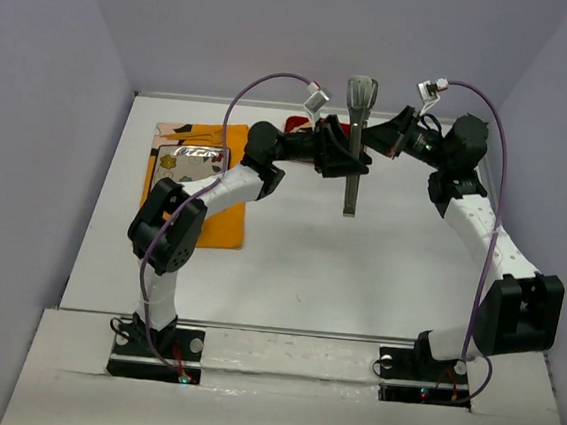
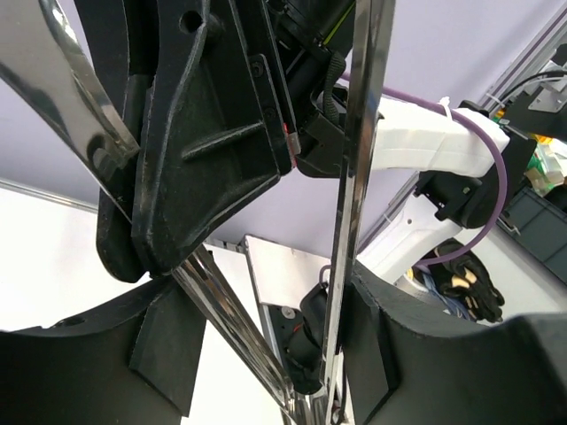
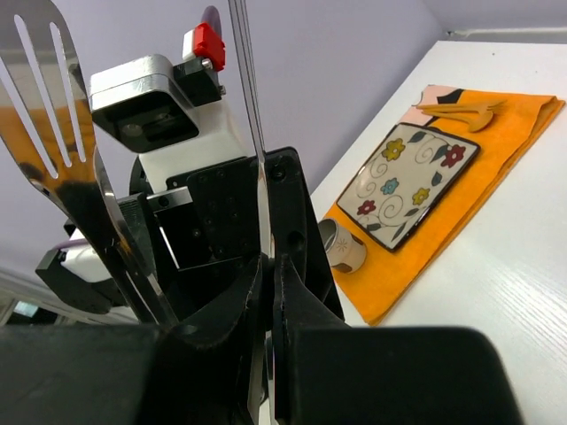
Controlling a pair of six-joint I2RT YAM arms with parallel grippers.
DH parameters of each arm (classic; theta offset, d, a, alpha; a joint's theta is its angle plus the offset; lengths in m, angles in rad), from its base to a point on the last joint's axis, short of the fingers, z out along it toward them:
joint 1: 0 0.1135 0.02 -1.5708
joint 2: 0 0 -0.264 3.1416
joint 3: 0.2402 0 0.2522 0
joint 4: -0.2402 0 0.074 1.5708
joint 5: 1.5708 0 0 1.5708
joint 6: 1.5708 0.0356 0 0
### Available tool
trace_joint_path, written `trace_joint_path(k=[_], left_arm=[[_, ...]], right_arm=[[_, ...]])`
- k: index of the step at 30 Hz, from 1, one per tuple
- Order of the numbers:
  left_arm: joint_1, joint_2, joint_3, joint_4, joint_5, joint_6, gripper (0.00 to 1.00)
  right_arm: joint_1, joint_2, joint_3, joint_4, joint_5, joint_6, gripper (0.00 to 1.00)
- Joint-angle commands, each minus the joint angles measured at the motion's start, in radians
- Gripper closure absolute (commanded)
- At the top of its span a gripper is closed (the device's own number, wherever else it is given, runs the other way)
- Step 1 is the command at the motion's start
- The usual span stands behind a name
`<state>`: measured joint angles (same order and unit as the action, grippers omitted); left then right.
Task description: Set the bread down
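No bread slice shows in any view. A pair of metal tongs (image 1: 355, 149) hangs upright above the table's back middle, slotted ends up, with both grippers on it. My left gripper (image 1: 339, 160) holds the tongs near the hinge. In the left wrist view (image 2: 275, 345) both blades (image 2: 353, 204) run between its pads and rest against them. My right gripper (image 1: 373, 139) comes in from the right. In the right wrist view (image 3: 270, 274) its fingers are pinched on one thin blade (image 3: 252, 115), and the other slotted end (image 3: 53, 133) stands to the left.
An orange cloth (image 1: 214, 206) lies at the back left with a floral plate (image 1: 193, 159) on it; the plate also shows in the right wrist view (image 3: 407, 173). A small cup (image 3: 341, 246) and a wooden utensil (image 3: 461, 111) sit on the cloth. A red object (image 1: 297, 123) lies behind the left arm.
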<state>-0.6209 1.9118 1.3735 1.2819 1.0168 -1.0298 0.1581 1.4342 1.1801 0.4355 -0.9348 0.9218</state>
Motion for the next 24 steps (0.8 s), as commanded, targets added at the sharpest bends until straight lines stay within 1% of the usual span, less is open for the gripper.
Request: trace_joint_path(k=[1,2,3,4,5,6,7,8,9,10,11,13,15,18,20,21,22,23,24], left_arm=[[0.001,-0.079,-0.004,0.289,0.009,0.016,0.36],[0.001,-0.082,-0.005,0.289,0.015,0.019,0.37],[0.003,-0.085,-0.010,0.283,0.014,0.020,0.38],[0.003,-0.085,-0.008,0.278,0.011,0.019,0.39],[0.003,-0.083,-0.008,0.274,0.009,0.016,0.40],[0.004,-0.082,-0.008,0.274,0.005,0.008,0.42],[0.007,-0.076,-0.008,0.280,0.005,-0.016,0.42],[0.009,-0.071,-0.008,0.307,0.003,-0.033,0.44],[0.015,-0.068,-0.013,0.322,0.002,-0.053,0.46],[0.015,-0.062,-0.017,0.350,0.002,-0.077,0.46],[0.021,-0.050,-0.022,0.425,0.000,-0.135,0.46],[0.032,-0.031,-0.034,0.526,-0.007,-0.194,0.46],[0.039,-0.016,-0.028,0.553,-0.004,-0.256,0.46],[0.053,-0.003,-0.025,0.545,-0.003,-0.269,0.49],[0.058,-0.010,-0.030,0.525,-0.001,-0.259,0.49],[0.062,-0.016,-0.034,0.507,-0.003,-0.228,0.49],[0.066,-0.032,-0.036,0.475,-0.003,-0.207,0.50],[0.067,-0.045,-0.037,0.379,-0.004,-0.173,0.50],[0.070,-0.057,-0.039,0.316,-0.006,-0.133,0.52]], right_arm=[[0.006,-0.014,0.004,0.098,0.010,0.034,0.93],[0.006,-0.009,0.006,0.100,0.011,0.037,0.93],[0.006,-0.008,0.018,0.100,0.014,0.035,0.89],[0.006,-0.005,0.024,0.100,0.017,0.040,0.82],[0.006,-0.003,0.042,0.100,0.014,0.040,0.69],[0.006,-0.001,0.052,0.098,0.011,0.040,0.64],[0.006,-0.001,0.062,0.098,0.004,0.040,0.57],[0.006,-0.004,0.072,0.098,0.001,0.040,0.54],[0.006,-0.004,0.087,0.097,-0.004,0.035,0.53],[0.006,-0.008,0.095,0.095,-0.009,0.034,0.52],[-0.003,-0.009,0.101,0.095,-0.018,0.041,0.52],[-0.037,-0.003,0.124,0.095,-0.056,0.066,0.52],[-0.049,-0.001,0.133,0.095,-0.073,0.068,0.52],[-0.071,-0.021,0.121,0.095,-0.076,0.049,0.50],[-0.089,-0.044,0.109,0.094,-0.082,0.051,0.50],[-0.116,-0.061,0.104,0.094,-0.085,0.054,0.50],[-0.132,-0.069,0.098,0.094,-0.085,0.064,0.50],[-0.149,-0.077,0.089,0.094,-0.088,0.072,0.50],[-0.184,-0.084,0.075,0.094,-0.090,0.080,0.50]])
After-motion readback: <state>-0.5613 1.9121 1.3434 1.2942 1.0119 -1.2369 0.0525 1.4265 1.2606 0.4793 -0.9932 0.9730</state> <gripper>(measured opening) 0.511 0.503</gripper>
